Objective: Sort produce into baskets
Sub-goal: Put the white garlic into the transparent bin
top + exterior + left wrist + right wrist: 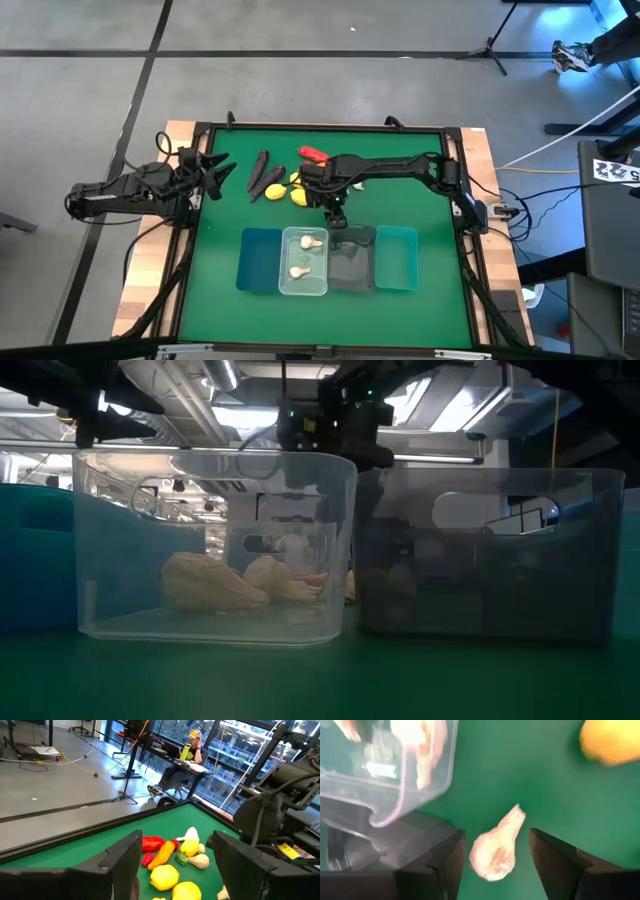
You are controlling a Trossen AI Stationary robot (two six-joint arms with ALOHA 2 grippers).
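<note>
Green table [215, 290]; blue [259, 260], clear [303, 285], seemingly dark grey [350, 270], teal bins [396, 258]; yellow lemons [298, 196].

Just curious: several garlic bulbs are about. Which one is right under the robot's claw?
The garlic bulb lying loose on the green mat, between the open fingers of the right gripper, beside the clear bin. Two others already lie inside that bin.

Produce and four baskets on the green table

Four bins are set side by side: a blue basket [258, 260], a clear basket [303, 283] holding two whitish garlic bulbs [311, 241], a dark grey basket [350, 265] and a teal basket [396, 258]. Beyond them, dark purple pieces [263, 175] are laid beside yellow lemons [299, 196] and a red pepper [312, 153]. Another garlic bulb [496, 851] is seen on the green surface, near the clear basket's corner.
</note>
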